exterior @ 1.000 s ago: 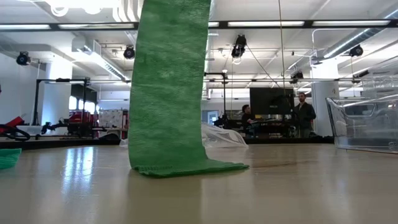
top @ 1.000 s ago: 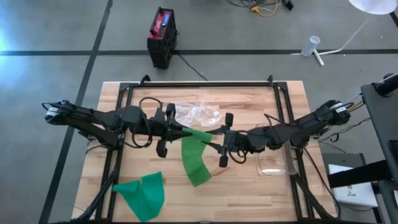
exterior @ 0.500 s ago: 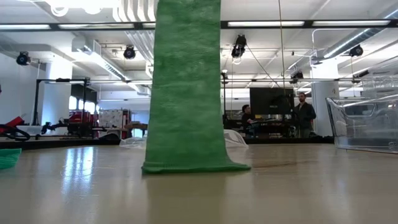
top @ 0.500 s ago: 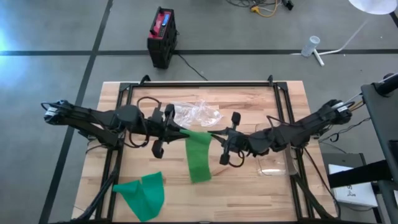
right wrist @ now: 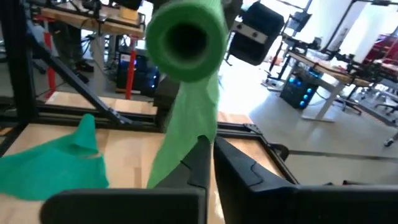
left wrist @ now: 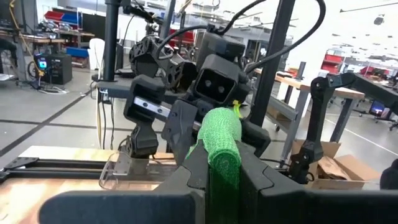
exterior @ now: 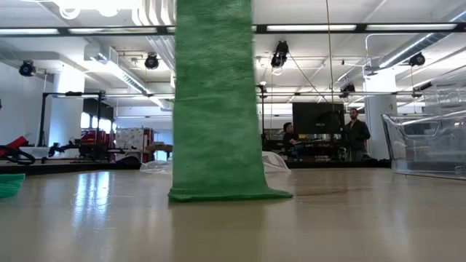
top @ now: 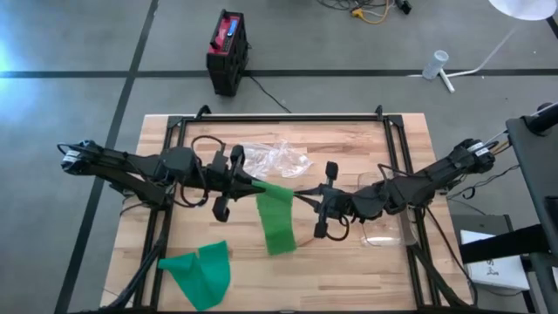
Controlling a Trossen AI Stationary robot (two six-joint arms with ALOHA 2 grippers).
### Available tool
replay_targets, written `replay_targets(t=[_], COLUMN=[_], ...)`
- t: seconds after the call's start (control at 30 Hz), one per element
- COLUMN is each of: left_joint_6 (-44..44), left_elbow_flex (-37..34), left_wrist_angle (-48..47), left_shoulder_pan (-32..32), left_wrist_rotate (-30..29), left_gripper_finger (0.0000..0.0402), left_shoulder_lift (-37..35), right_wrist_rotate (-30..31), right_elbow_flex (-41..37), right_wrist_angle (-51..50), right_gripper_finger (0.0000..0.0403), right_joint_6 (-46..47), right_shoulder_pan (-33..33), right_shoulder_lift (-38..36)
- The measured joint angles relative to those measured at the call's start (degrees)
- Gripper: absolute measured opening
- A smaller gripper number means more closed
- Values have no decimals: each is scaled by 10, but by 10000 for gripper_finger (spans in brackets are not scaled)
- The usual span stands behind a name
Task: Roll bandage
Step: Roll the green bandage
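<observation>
High view: the left claw [top: 250,183] and right claw [top: 307,197] face each other over the middle of the desk [top: 349,270], and the green bandage [top: 275,218] sits between them. Its rolled top end is at the left claw's tips, and the loose strip runs from there down toward the front edge. The left arm is clearly the nearer 1. A second green bandage [top: 199,272] lies well apart, front-left.

Low view: no claws show here, just the strip hanging straight down, long axis vertical, bottom end touching the desk and curling a little.

Left wrist view: the left claw is clamped on the rolled end, green wad pinched between its fingers [left wrist: 193,165].

Right wrist view: the roll's hollow core points right at this camera, so the roll axis runs claw to claw. The right claw looks closed on the edge of the strip.
</observation>
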Motion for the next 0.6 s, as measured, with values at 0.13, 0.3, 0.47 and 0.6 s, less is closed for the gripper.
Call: replay_targets(t=[0.13, 0.3, 0.47, 0.6], left_joint_6=[5, 12, 13, 13], left_elbow_flex=[0, 0, 0, 0], left_wrist_angle=[2, 6, 18, 20], left_shoulder_pan=[0, 0, 0, 0], left_wrist_rotate=[0, -2, -2, -2], left_gripper_finger=[22, 22, 22, 22], left_shoulder_lift=[0, 0, 0, 4], right_wrist_rotate=[0, -10, -16, -27], right_elbow_flex=[0, 0, 0, 1], right_wrist_angle=[21, 52, 66, 94], right_gripper_finger=[58, 107, 127, 122], right_joint_6=[-8, -17, -17, -21], right_shoulder_pan=[-1, -2, -7, -13], right_shoulder_lift=[0, 0, 1, 12])
